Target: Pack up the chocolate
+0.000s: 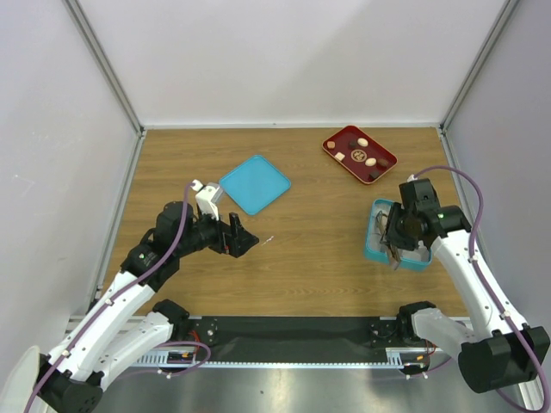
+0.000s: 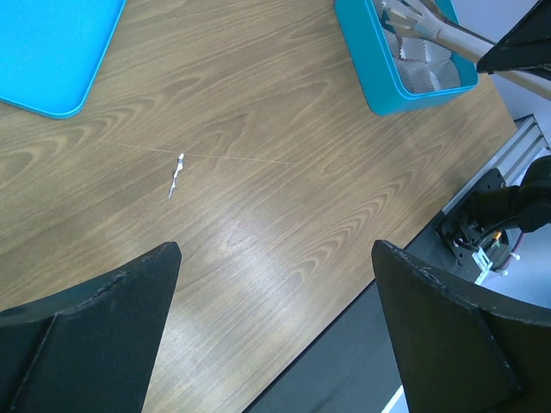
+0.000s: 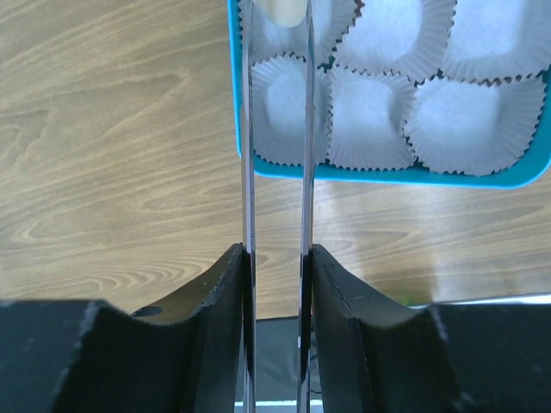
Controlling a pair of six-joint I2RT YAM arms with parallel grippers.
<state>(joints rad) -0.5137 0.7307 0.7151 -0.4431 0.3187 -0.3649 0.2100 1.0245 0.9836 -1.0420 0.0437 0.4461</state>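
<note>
Several small chocolate pieces (image 1: 362, 143), tan and cream, lie in the dark red tray (image 1: 340, 138) at the back right. My right gripper (image 1: 398, 242) (image 3: 277, 254) is shut on a pair of metal tongs (image 3: 247, 129). The tongs' tips hold a cream-white chocolate (image 3: 284, 9) over a paper cup at the corner of the teal box (image 1: 375, 249) (image 3: 370, 175). The box's other paper cups in the right wrist view are empty. My left gripper (image 1: 244, 238) (image 2: 275, 258) is open and empty above bare table, left of centre.
A flat teal lid (image 1: 255, 183) (image 2: 52, 52) lies left of centre at the back. A small white scrap (image 2: 176, 175) lies on the wood near my left gripper. The teal box (image 2: 379, 77) and tongs (image 2: 448, 34) also show in the left wrist view.
</note>
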